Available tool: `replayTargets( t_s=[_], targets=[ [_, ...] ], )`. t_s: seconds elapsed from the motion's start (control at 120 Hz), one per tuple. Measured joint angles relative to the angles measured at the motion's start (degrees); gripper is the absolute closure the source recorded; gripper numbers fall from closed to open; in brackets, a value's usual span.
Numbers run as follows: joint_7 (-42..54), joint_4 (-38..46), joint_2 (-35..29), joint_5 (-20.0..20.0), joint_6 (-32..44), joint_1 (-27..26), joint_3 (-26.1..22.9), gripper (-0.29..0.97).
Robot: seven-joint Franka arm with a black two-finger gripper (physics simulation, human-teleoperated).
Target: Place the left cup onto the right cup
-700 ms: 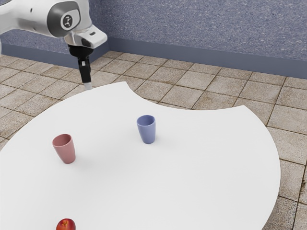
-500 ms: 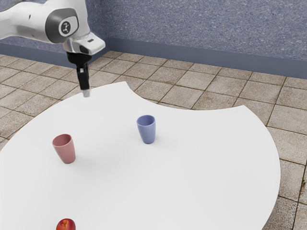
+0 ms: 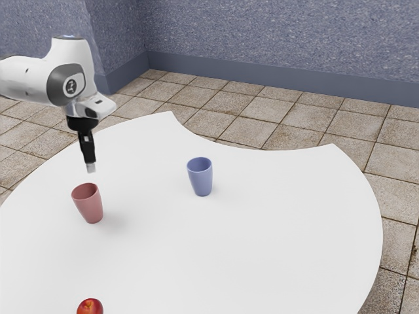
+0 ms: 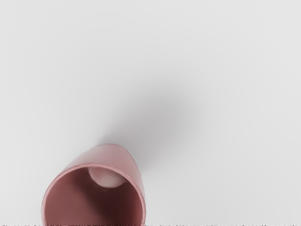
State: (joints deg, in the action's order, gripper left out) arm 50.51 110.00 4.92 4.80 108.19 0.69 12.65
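Pink cup (image 3: 87,202): smooth, tapered, upright on the white table (image 3: 262,222), mouth round and open (image 4: 94,193). Blue cup (image 3: 200,176): same shape, upright, well apart toward the exterior view's right. My gripper (image 3: 91,167) hangs just above the pink cup, holding nothing; jaw spread, cannot tell. Tabletop matte, curved-edged. Red apple (image 3: 90,307) near its front. Mottled brown floor tiles (image 3: 275,111); speckled blue-grey wall (image 3: 294,33).

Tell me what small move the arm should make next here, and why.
Probably a short, straight descent. The gripper hangs just above the pink cup without touching it, and the wrist view looks down into the cup's open mouth, so the hand seems roughly lined up. The cup stands upright on the white table, apart from the blue cup, and has not yet been grasped.
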Motion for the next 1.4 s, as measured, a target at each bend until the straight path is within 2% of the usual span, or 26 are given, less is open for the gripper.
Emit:
replayTargets(
  t_s=[0.467, 0.933, 1.008, 1.225, 1.4],
  targets=[
    [0.8, 1.5, 5.5, 0.9, 4.9, 6.6, 0.1, 0.0],
    [4.4, -2.7, 13.8, 0.9, 9.5, 6.4, 0.1, 0.01],
    [4.9, -2.9, 14.9, 0.9, 10.4, 6.6, 0.1, 0.09],
    [6.0, -3.8, 17.1, 0.5, 12.7, 6.5, 0.0, 0.53],
    [6.6, -4.0, 17.2, -0.1, 13.5, 6.2, 0.0, 0.69]
  ],
)
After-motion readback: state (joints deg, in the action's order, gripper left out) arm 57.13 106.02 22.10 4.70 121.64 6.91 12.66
